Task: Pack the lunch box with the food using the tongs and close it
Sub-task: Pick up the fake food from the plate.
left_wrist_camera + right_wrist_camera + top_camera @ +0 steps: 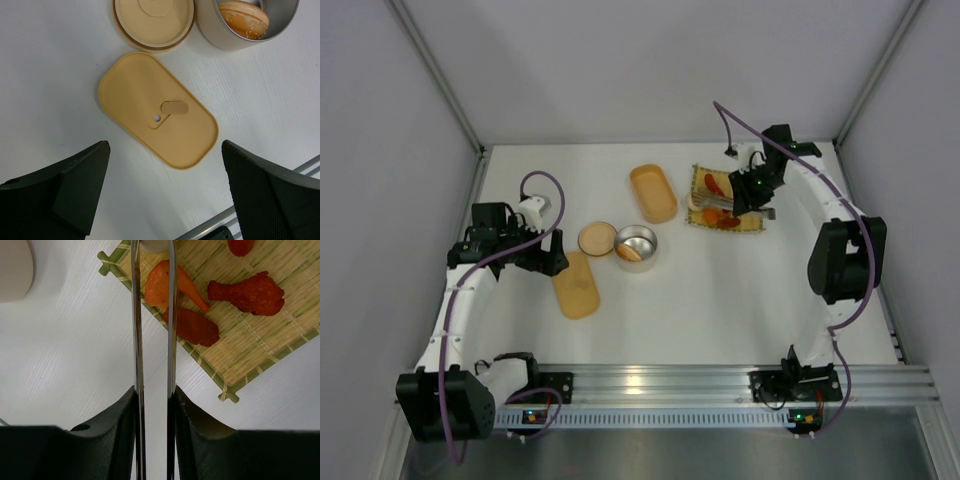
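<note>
With your right pincer (154, 392) clamping the tongs (171, 315), the food (250, 292) ahead of it lay unpacked, and your left pincer (165, 150) gaped over the unfitted lid (145, 90).

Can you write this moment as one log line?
left gripper: open above oval lid | right gripper: shut on tongs | tongs: over food on mat

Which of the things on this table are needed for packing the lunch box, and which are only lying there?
Needed: tongs, held in the right gripper; food pieces; oblong lunch box; its flat oblong lid.

Probably only lying there: round tin with a bun inside; round lid; woven mat, which merely carries the food.
</note>
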Robot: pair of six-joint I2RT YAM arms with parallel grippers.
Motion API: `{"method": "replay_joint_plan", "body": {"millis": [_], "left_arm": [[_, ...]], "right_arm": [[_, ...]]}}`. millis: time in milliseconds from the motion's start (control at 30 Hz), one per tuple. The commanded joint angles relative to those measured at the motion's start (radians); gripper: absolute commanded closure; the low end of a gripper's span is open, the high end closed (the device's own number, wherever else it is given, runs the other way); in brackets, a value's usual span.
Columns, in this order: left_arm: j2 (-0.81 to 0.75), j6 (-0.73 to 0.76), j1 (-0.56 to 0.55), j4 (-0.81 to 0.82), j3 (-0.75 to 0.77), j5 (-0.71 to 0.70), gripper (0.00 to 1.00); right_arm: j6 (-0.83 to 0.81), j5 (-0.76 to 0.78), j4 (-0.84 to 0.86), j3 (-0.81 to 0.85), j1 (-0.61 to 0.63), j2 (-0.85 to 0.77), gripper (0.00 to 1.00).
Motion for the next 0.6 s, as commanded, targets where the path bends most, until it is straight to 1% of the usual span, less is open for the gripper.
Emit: {"method": "replay_joint_plan", "body": {"millis": [0,133,200,433,567], "left_arm": [[0.012,-0.008,0.0,0.033,0.009,0.01,0.02],[0.015,-0.014,-0.001,0.034,0.01,0.012,0.02],[0.012,-0.012,-0.001,0.034,0.01,0.012,0.02],[0.011,-0.015,-0.001,0.033,0.018,0.008,0.02],[0.009,-0.012,-0.001,0.031,0.018,0.007,0.02]], "right_arm": [[-0.001,-0.056,-0.024,0.042,-0.021,-0.114,0.73],[0.009,-0.115,-0.07,0.067,-0.013,-0.193,0.73],[0.009,-0.122,-0.084,0.07,-0.001,-0.215,0.73],[0.009,-0.146,-0.136,0.07,0.088,-0.278,0.73],[0.002,-0.141,-0.144,0.041,0.151,-0.296,0.73]]}}
